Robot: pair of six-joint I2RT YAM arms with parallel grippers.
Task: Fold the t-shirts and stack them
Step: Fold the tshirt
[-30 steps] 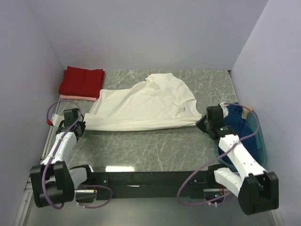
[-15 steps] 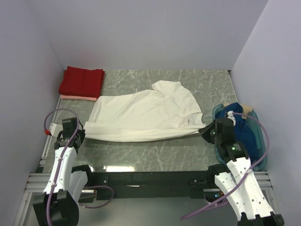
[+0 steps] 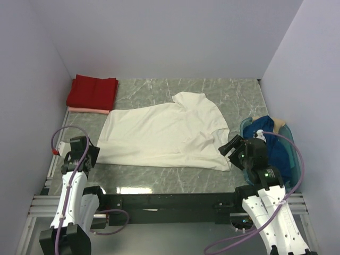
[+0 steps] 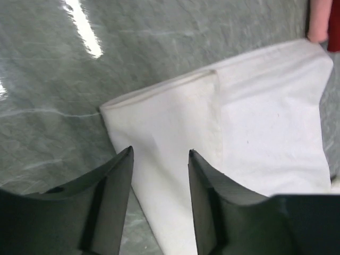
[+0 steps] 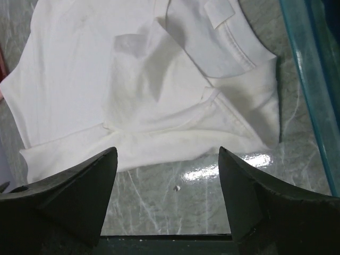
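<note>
We find left jaws and right jaws open, empty; cream-white t-shirt [image 3: 164, 135] lies just beyond both, neck label [image 5: 220, 11] illegible.

The top external camera sits high at the near edge of the table [image 3: 159, 178] and looks down and forward, taking in the whole cream-white t-shirt [image 3: 164, 135] from afar. The left wrist camera faces down, very close over the shirt's near-left corner (cloth fills much of its frame). The right wrist camera looks down from farther back over the shirt's right end. All three views share the shirt. The right wrist and top views also share the teal basket [image 5: 311, 79] just right of it.
</note>
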